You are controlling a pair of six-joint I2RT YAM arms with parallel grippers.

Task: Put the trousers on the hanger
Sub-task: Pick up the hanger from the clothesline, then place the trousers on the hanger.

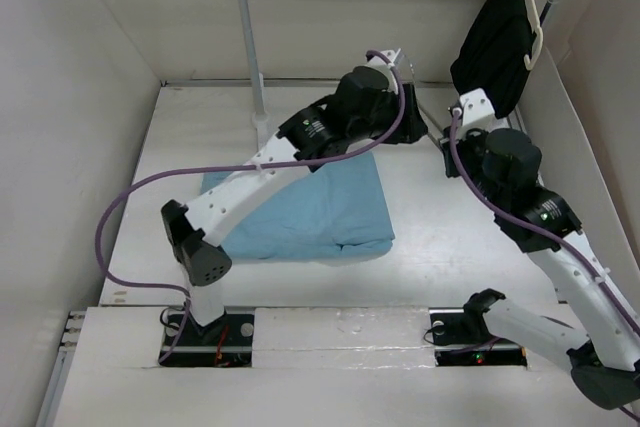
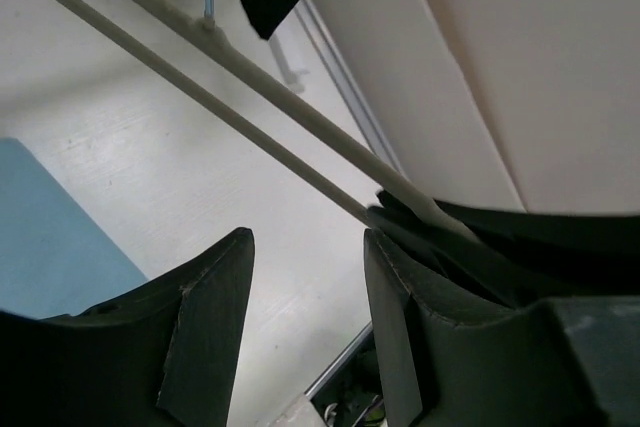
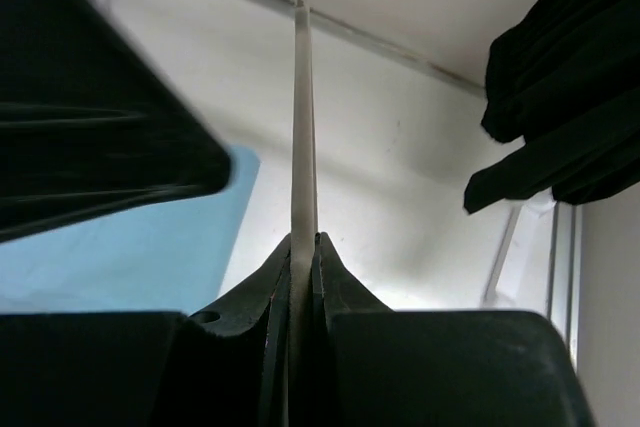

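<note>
Right end effector (image 3: 305, 245): pinched tight on the hanger (image 3: 303, 137), whose thin grey bar runs up between its fingers
Left end effector (image 2: 308, 247): jaws partly apart with nothing between them; the hanger's two bars pass just beside its right finger, and I cannot tell whether they touch it
Hanger: held right of centre toward the back, where the two end effectors meet
Trousers (image 1: 330, 202): light blue, folded flat on the surface (image 1: 440, 247) left of centre, under the left arm and apart from the hanger
Black garment (image 1: 495, 42): hangs on a cream hanger (image 1: 538, 42) at the far right
</note>
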